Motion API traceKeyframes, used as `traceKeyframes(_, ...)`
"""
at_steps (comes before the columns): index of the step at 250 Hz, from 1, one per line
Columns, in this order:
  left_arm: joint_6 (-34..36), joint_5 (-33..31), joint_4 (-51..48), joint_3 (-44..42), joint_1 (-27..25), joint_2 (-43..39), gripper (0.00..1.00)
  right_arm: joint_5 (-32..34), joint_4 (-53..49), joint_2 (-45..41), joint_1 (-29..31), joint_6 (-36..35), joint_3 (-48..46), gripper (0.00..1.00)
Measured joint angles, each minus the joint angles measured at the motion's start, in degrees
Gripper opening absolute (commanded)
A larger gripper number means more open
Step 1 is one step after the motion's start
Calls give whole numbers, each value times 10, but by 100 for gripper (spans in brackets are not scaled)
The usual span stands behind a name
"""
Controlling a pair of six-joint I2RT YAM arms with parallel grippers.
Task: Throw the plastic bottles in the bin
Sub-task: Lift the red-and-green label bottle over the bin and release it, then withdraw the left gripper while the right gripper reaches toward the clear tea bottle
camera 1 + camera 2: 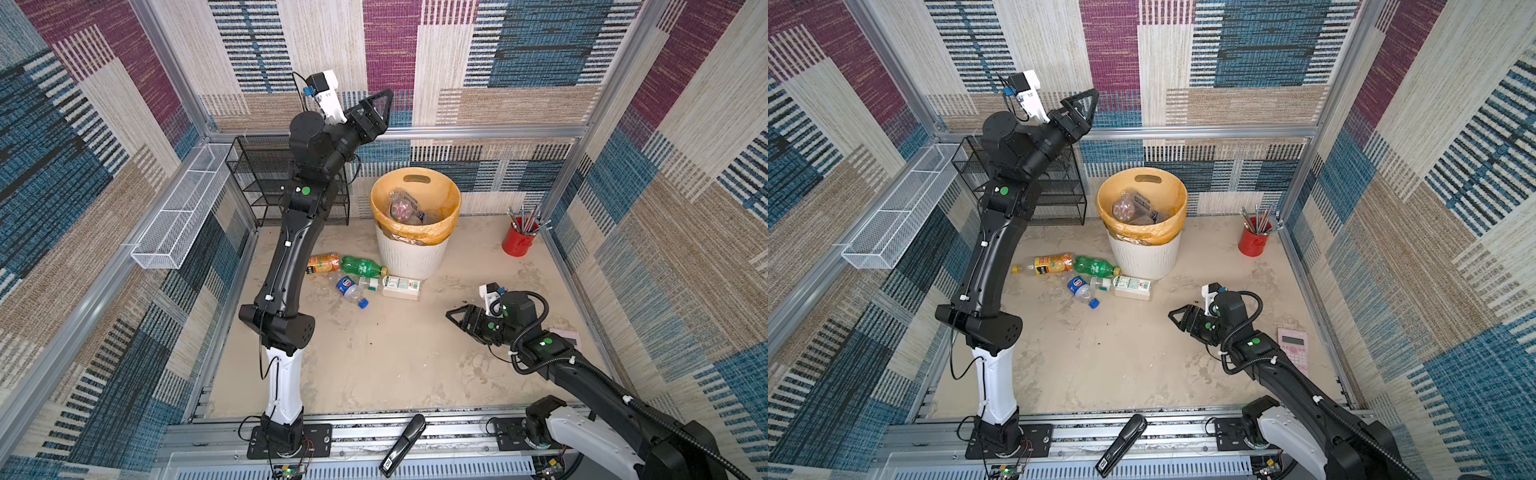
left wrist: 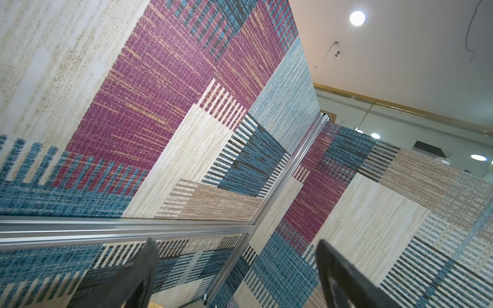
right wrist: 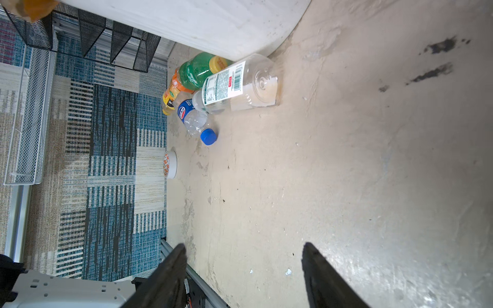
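Left gripper (image 1: 384,99) raised, jaws wide, empty. Right gripper (image 3: 242,245) nearer, jaws part-open, empty; plastic bottles (image 1: 361,267) lie ahead, beside bin (image 1: 411,257).

Stained beige tabletop (image 1: 374,365), round white ribbed bin with orange liner (image 1: 409,257) stood at the back, orange-labelled bottle (image 1: 322,263), green bottle (image 1: 362,266), blue-capped clear bottle (image 1: 351,291) and white-labelled clear bottle (image 1: 399,287) laid together just beside its base, red pencil cup (image 1: 517,243) and pink calculator (image 1: 1292,349) set at the right.

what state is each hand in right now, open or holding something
left hand: open, holding nothing
right hand: open, holding nothing
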Motion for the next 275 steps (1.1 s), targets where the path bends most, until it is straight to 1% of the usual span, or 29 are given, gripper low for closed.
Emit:
traceKeyframes(9, 2, 0, 7, -46, -1, -30, 91, 4, -2, -1, 0, 0, -2, 70)
traceKeyframes(33, 6, -14, 39, -224, -2, -146, 91, 9, -5, -2, 0, 2, -5, 70)
traceKeyframes(75, 34, -43, 92, -481, 5, -339, 91, 9, -5, 5, 0, 4, -6, 70)
traceKeyframes(89, 37, -51, 103, -560, 10, -392, 91, 8, -5, 10, 0, 4, -6, 70)
traceKeyframes(104, 38, -64, 99, -648, 16, -447, 91, 8, -2, 18, 0, 4, -5, 70)
traceKeyframes(119, 38, -77, 75, -731, 21, -501, 91, 7, -2, 27, 0, 4, -3, 70)
traceKeyframes(132, 38, -91, 56, -788, 22, -542, 91, 4, 0, 33, 0, 4, -1, 70)
traceKeyframes(147, 36, -92, 30, -851, 22, -594, 90, 3, 4, 41, 1, 3, 3, 70)
traceKeyframes(176, 19, -112, -20, -946, 22, -680, 90, 0, 8, 64, 2, -5, 14, 70)
traceKeyframes(209, -18, -137, -77, -1021, 23, -744, 87, -1, 10, 99, 9, -19, 35, 70)
traceKeyframes(241, -49, -140, -115, -1056, 23, -776, 86, 0, 18, 124, 17, -29, 57, 70)
traceKeyframes(275, -70, -147, -140, -1063, 23, -792, 86, 2, 28, 145, 32, -33, 81, 70)
